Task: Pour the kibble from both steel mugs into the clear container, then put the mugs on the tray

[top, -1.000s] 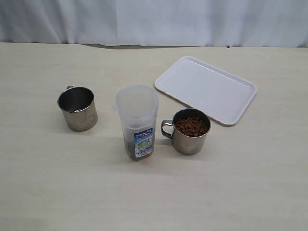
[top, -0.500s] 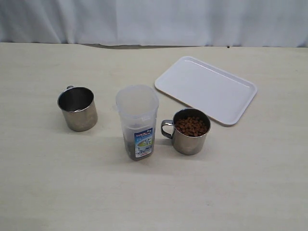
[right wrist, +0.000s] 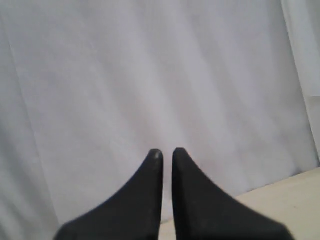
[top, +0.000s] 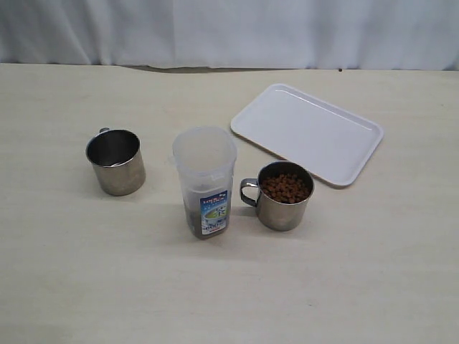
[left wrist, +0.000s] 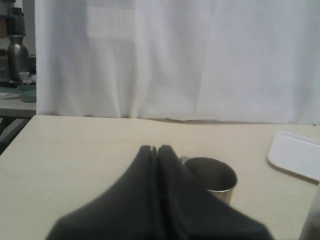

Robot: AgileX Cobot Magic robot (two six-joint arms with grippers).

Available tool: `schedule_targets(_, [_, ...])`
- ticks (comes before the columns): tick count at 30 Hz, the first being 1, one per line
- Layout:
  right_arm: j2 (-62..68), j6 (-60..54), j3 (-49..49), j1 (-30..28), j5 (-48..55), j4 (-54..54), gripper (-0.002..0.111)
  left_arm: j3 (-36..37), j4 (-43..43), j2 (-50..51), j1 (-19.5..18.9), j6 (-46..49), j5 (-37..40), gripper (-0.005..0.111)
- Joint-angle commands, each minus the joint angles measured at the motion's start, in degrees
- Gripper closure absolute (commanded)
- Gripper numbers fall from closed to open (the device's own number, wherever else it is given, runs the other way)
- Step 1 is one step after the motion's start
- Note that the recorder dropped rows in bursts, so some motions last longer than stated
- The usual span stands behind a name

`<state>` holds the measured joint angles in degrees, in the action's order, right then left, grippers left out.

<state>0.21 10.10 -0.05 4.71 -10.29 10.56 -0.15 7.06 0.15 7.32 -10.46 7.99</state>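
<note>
The clear container (top: 205, 181) stands mid-table with a dark layer at its base. To its left sits a steel mug (top: 115, 161) whose inside looks empty. On the container's right a second steel mug (top: 282, 195) holds reddish-brown kibble (top: 285, 188). The white tray (top: 307, 132) lies behind that mug. Neither arm shows in the exterior view. My left gripper (left wrist: 155, 148) is shut with nothing in it, back from the left mug (left wrist: 212, 178). My right gripper (right wrist: 166, 151) is shut and empty, facing the curtain.
A white curtain (top: 229, 32) hangs along the table's far edge. In the left wrist view the tray's corner (left wrist: 295, 155) lies at one side, and a side table with a metal bottle (left wrist: 17, 55) stands past the curtain's edge.
</note>
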Motion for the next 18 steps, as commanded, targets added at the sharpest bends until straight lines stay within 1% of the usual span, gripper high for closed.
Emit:
schedule_targets(1, [-0.2,-0.3,0.1,0.1,-3.3,6.9,0.103,0.1,-0.3,-0.1,-0.1,-0.1,-0.7,0.107])
schedule_targets(3, [-0.2,-0.3,0.1,0.1,-6.7,12.2,0.103,0.1,-0.3,-0.1,-0.1,-0.1,-0.7,0.107])
schedule_targets(4, [-0.2,-0.3,0.1,0.1,-8.3,12.3,0.103,0.1,-0.3,-0.1,-0.1,-0.1,-0.7,0.107])
schedule_targets(6, [3.1,0.0,0.1,0.1,-9.3,8.6,0.103,0.1,-0.3,-0.1,-0.1,-0.1,-0.8,0.107])
schedule_targets(8, [9.6,8.7,0.1,0.1,-9.6,-2.5,0.103,0.1,-0.3,-0.1,-0.1,-0.1,-0.8,0.107])
schedule_targets(9, [16.2,19.3,-0.4,0.1,-9.8,-18.0,0.103,0.1,-0.3,-0.1,-0.1,-0.1,-0.8,0.107])
schedule_targets(10, [20.2,26.8,-1.7,0.1,-10.6,-28.7,0.103,0.1,-0.3,-0.1,-0.1,-0.1,-0.8,0.107])
schedule_targets(11, [27.8,42.5,-4.8,0.1,-13.4,-48.0,0.103,0.1,-0.3,-0.1,-0.1,-0.1,-0.8,0.107])
schedule_targets(12, [35.8,55.5,-7.6,0.1,-15.6,-66.8,0.103,0.1,-0.3,-0.1,-0.1,-0.1,-0.8,0.107])
schedule_targets(13, [40.1,61.4,-8.6,0.1,-16.7,-73.7,0.103,0.1,-0.3,-0.1,-0.1,-0.1,-0.8,0.107])
schedule_targets(14, [47.3,65.7,-9.3,0.1,-19.1,-79.6,0.103,0.1,-0.3,-0.1,-0.1,-0.1,-0.8,0.107])
schedule_targets(18, [66.8,57.3,-9.1,0.1,-24.8,-79.0,0.103,0.1,-0.3,-0.1,-0.1,-0.1,-0.8,0.107])
